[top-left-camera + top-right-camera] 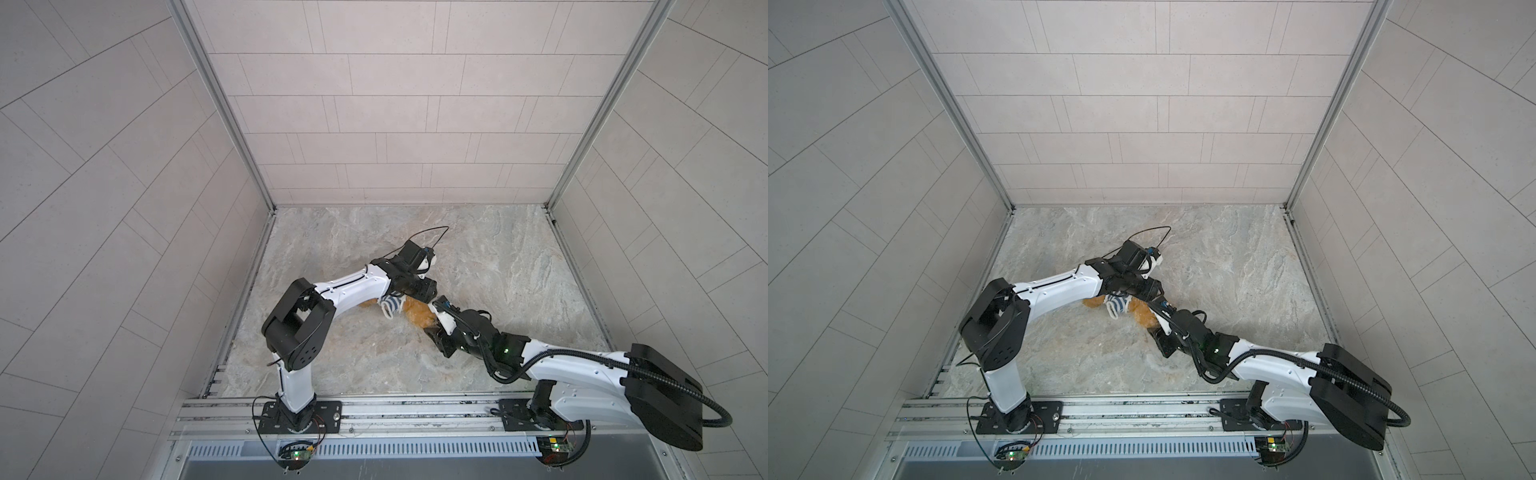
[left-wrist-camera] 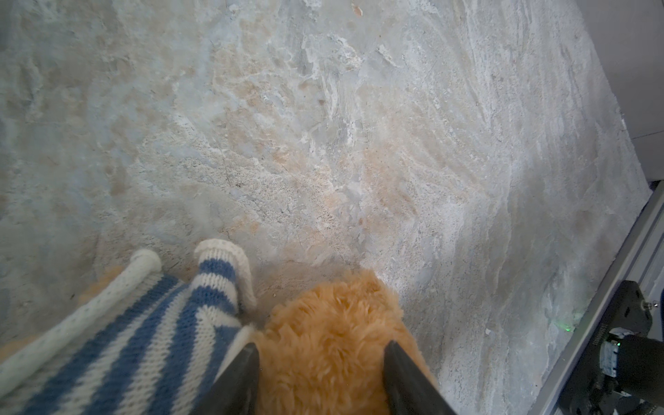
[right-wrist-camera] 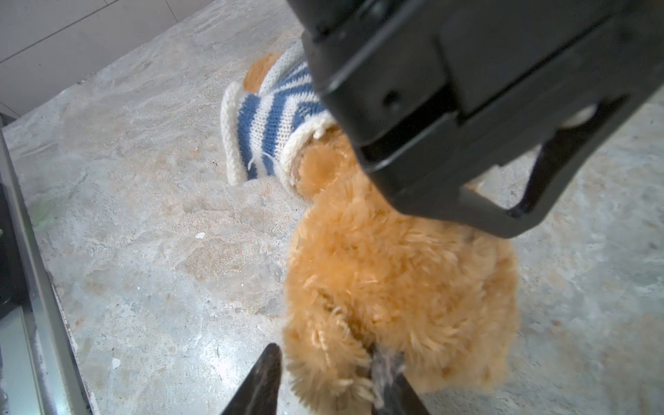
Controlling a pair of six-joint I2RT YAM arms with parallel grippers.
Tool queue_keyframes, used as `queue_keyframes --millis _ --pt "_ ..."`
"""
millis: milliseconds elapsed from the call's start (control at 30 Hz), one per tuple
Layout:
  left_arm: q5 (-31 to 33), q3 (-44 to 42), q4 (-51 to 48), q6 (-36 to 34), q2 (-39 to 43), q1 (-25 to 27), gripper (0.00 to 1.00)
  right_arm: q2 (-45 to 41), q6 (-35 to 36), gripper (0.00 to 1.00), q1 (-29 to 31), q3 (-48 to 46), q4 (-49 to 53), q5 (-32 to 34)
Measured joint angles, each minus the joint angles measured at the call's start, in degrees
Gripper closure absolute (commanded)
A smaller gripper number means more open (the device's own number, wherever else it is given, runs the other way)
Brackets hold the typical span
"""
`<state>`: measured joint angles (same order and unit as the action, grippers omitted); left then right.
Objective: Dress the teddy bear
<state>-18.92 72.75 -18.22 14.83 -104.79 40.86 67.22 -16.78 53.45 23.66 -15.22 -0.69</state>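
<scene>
The golden-brown teddy bear (image 1: 419, 318) (image 1: 1144, 318) lies on the marble table, mostly under the two wrists in both top views. A blue-and-white striped knit shirt (image 1: 392, 305) (image 3: 269, 122) sits bunched around its middle, with one sleeve (image 2: 222, 273) hanging empty. My left gripper (image 2: 321, 359) comes down from above, its fingers pressed on either side of the bear's fluffy body (image 2: 334, 341). My right gripper (image 3: 328, 363) reaches in from the right and pinches a lump of fur at the bear's (image 3: 395, 287) near end. One of its fingers is sunk in the fur. The bear's face is hidden.
The marble table (image 1: 498, 270) is walled by tiled panels on three sides. An aluminium rail (image 1: 395, 409) carrying both arm bases runs along its front edge. A thin black cable (image 1: 432, 232) loops off the left wrist. The left gripper's black housing (image 3: 467, 107) hangs close above the bear.
</scene>
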Motion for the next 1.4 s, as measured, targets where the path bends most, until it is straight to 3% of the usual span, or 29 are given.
queue_keyframes --millis 233,533,767,1000,1200,1400 --pt "-0.37 -0.02 0.42 0.85 0.17 -0.15 0.4 0.59 1.73 1.0 0.2 1.44 2.21 2.12" --pt "-0.9 -2.73 0.44 2.27 8.11 -2.01 0.34 -6.38 4.31 1.0 1.03 3.15 8.04 1.46" --pt "-0.55 -6.95 -0.04 2.99 22.01 -4.15 0.3 -15.1 5.84 1.0 1.68 7.8 15.61 -3.91" --pt "0.5 -18.01 -0.85 3.37 36.65 -7.82 0.3 -20.41 6.45 1.0 0.85 10.4 20.09 -10.36" --pt "2.21 -25.68 -1.79 4.31 38.42 -11.26 0.31 -19.28 6.49 1.0 -2.93 10.51 23.23 -14.88" --pt "2.56 -26.47 1.11 6.03 35.74 -12.59 0.31 -19.37 6.49 1.0 -4.96 10.49 25.09 -17.33"
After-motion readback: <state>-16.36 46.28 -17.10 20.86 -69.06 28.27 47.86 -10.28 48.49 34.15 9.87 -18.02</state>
